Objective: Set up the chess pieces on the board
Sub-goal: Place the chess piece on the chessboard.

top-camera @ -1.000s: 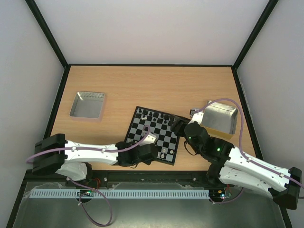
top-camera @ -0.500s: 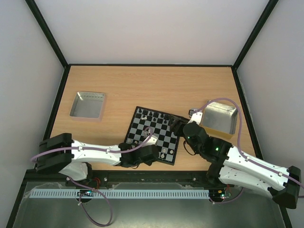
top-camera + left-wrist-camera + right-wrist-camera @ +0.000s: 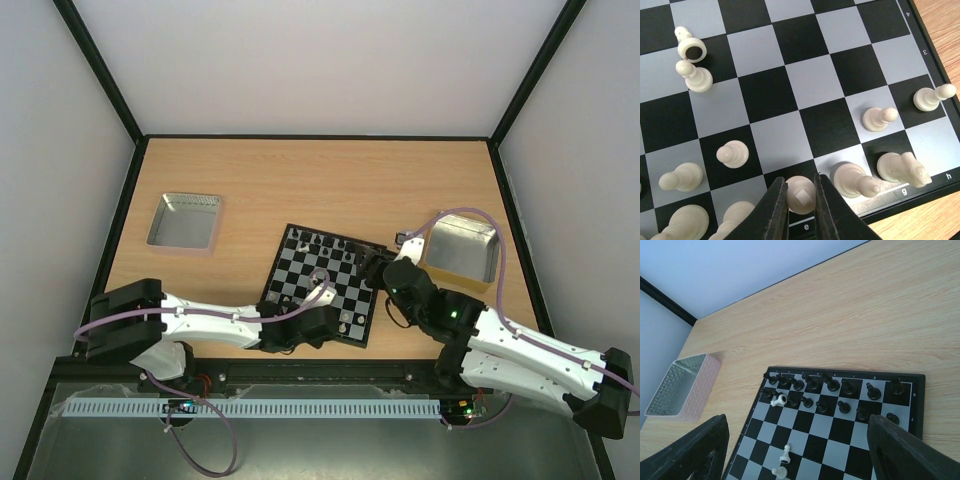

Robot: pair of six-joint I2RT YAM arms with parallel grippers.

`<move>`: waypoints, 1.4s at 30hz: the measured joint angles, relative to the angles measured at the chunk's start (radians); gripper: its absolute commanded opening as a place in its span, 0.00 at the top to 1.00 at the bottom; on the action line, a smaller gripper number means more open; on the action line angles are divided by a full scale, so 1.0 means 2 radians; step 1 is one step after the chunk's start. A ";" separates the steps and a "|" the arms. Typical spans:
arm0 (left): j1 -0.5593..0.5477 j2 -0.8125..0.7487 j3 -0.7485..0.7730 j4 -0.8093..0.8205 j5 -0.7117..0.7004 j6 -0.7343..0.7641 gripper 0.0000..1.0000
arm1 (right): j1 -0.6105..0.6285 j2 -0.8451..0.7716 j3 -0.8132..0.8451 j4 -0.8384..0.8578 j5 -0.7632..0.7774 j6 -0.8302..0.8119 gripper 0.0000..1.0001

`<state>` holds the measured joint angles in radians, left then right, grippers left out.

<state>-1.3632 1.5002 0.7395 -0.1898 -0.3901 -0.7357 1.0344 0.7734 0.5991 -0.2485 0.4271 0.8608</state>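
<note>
The board (image 3: 300,262) lies tilted at the table's near middle. Black chess pieces (image 3: 832,385) stand in its two far rows. A cream piece (image 3: 778,400) lies on its side among them. Cream pieces (image 3: 732,153) stand on the near rows, a knight (image 3: 902,168) and a bishop (image 3: 854,179) among them. My left gripper (image 3: 801,194) is shut on a round-topped cream piece (image 3: 801,196) over the dark square marked e at the near edge. It shows at the board's near edge in the top view (image 3: 326,316). My right gripper (image 3: 797,422) is wide open and empty above the board's right side (image 3: 372,264).
A shiny metal tray (image 3: 185,221) stands at the left, also in the right wrist view (image 3: 682,387). A second tray (image 3: 462,250) stands right of the board, close behind my right arm. Bare wood lies beyond the board.
My left gripper has moved right and towards the board's near edge with the cream piece. My right arm has hardly moved.
</note>
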 measured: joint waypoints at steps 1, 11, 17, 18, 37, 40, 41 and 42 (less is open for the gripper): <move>0.000 0.000 0.000 -0.001 0.000 0.001 0.81 | 0.000 0.000 -0.001 0.000 0.000 0.000 0.25; 0.000 -0.006 0.031 -0.039 -0.002 0.014 0.67 | 0.000 -0.001 -0.002 0.008 -0.003 -0.001 0.25; 0.006 -0.035 0.050 -0.051 -0.002 0.020 0.63 | -0.001 -0.001 -0.002 0.010 -0.005 -0.002 0.25; 0.009 -0.039 0.050 -0.051 0.000 0.021 0.63 | -0.001 -0.001 -0.002 0.011 -0.005 -0.002 0.25; 0.065 -0.039 0.041 -0.053 0.105 0.028 0.70 | -0.003 -0.001 -0.002 0.011 -0.014 -0.002 0.25; 0.067 -0.031 0.037 -0.053 0.110 0.028 0.73 | -0.003 -0.001 -0.002 0.011 -0.014 -0.002 0.25; 0.067 -0.028 0.036 -0.053 0.113 0.029 0.74 | -0.003 -0.001 -0.002 0.011 -0.014 -0.002 0.25; 0.068 -0.026 0.036 -0.053 0.115 0.030 0.75 | -0.003 -0.001 -0.002 0.011 -0.014 -0.002 0.25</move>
<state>-1.2270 1.4490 0.8112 -0.2951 -0.1608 -0.6762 1.0279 0.7719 0.5941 -0.2264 0.3985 0.8574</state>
